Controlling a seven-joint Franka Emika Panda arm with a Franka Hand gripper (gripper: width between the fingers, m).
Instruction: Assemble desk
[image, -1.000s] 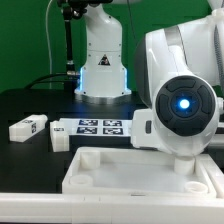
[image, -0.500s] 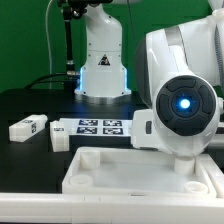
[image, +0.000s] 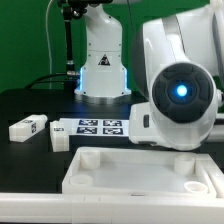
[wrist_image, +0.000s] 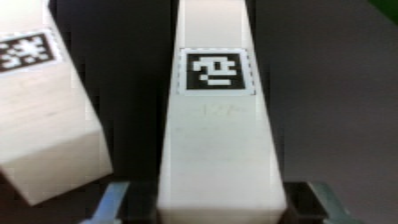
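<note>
Black tabletop (image: 30, 105), green backdrop (image: 25, 45). Jaws pinching a white leg (wrist_image: 217, 130), narrowly spread, a finger (wrist_image: 118, 203) on each side; desk top (image: 140, 182) lies rim-up on the tabletop, loose leg (image: 60, 135) just beside the marker board (image: 98, 126).

The big shiny white round robot arm (image: 165, 50) has a dark round cap (image: 180, 91) with a bright blue light in it. The white base (image: 103, 52) of the other arm behind glows blue low down. The hand (wrist_image: 214, 200) has two dark grey fingers (wrist_image: 118, 198).

Matt white plastic desk top (image: 120, 184), glossy white arm (image: 172, 55), matt black table (image: 25, 100)
</note>
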